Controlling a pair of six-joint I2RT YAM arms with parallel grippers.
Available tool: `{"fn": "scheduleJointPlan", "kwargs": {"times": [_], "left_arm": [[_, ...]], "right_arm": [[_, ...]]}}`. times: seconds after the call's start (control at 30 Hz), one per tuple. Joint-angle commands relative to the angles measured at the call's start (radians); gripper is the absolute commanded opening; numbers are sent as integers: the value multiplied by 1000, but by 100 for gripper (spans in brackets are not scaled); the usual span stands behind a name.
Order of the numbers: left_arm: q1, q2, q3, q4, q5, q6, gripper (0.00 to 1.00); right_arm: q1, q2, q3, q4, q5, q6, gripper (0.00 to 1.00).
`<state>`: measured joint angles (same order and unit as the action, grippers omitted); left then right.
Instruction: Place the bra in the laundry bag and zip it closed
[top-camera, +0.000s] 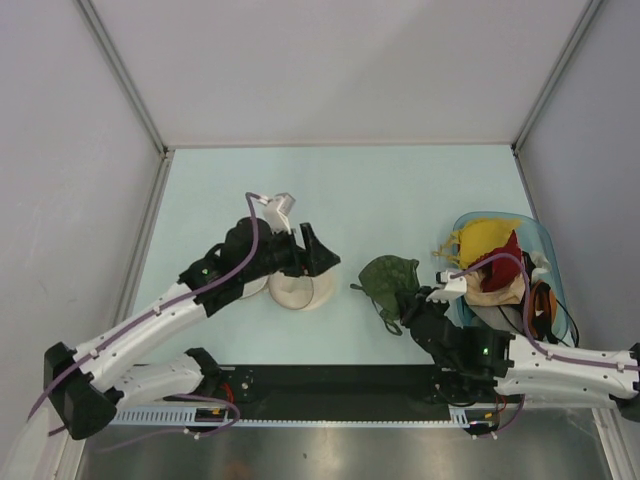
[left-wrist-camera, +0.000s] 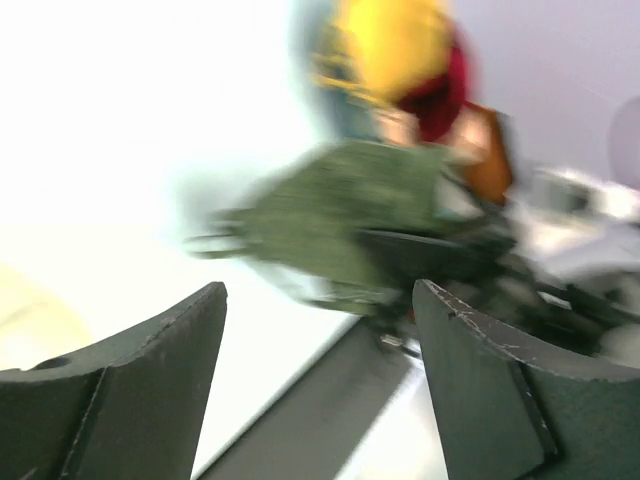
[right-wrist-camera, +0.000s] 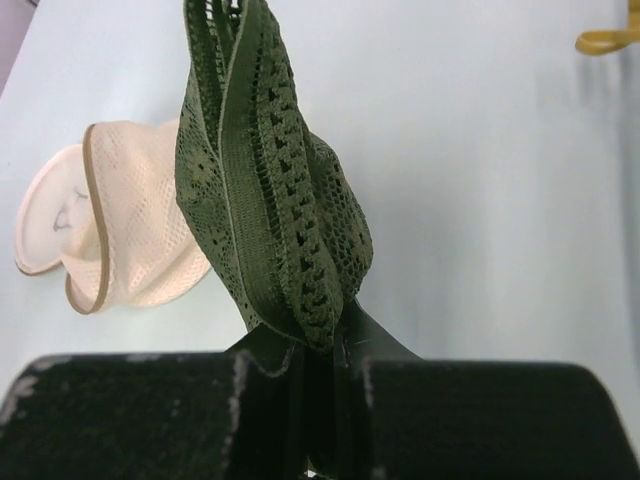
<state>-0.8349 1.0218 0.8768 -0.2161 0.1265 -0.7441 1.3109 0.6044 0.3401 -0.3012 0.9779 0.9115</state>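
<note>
Olive lace bra (right-wrist-camera: 270, 200), folded band pinched between right fingers (right-wrist-camera: 150, 410).

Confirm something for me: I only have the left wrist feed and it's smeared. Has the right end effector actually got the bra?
Observer: Yes. On the right wrist view the right end effector is shut on a folded lace edge of the bra.
Operator: And the laundry bag? I can't find it.
Observer: Overhead, the laundry bag lies on the table beside the open left end effector, left of the bra and not touching it.
Operator: Is it open?
Observer: The right wrist view shows its zip rim parted and its mouth gaping.
</note>
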Motion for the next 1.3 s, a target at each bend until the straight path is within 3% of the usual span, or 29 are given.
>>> {"fn": "scheduleJointPlan", "kwargs": {"times": [0.0,0.13,0.27,0.47,0.6,0.73,0.83,0.9,0.93,1.03,1.1,1.2,1.27], "left_arm": [[135,30,-16,-233,27,132,81],[203,72,-27,-252,9,149,73],[276,116,-47,-194,132,150,65],[298,222,-51,-166,114,147,70],[293,291,-111,-57,162,108,67],[267,357,-102,9,180,71,47],[195,406,-58,32,156,60,41],[145,475,-13,40,170,49,35],[129,492,2,43,165,48,27],[68,514,33,58,134,35,19],[42,494,47,44,111,44,22],[36,419,25,20,87,72,67],[37,356,-21,-9,30,84,74]], "right_arm": [[-19,-44,83,-56,18,-54,0],[-36,-68,115,-70,-16,-91,0],[-41,-77,138,-99,-34,-88,0],[-42,-103,146,-133,-56,-76,0],[-44,-120,157,-142,-65,-85,0],[-41,-126,180,-170,-65,-86,0],[-42,-137,189,-190,-64,-79,0],[-42,-143,191,-193,-62,-79,0],[-41,-147,191,-193,-61,-79,0],[-42,-152,200,-199,-59,-80,0],[-42,-150,203,-208,-56,-80,0],[-42,-150,204,-214,-54,-79,0],[-42,-147,201,-211,-56,-79,0]]}}
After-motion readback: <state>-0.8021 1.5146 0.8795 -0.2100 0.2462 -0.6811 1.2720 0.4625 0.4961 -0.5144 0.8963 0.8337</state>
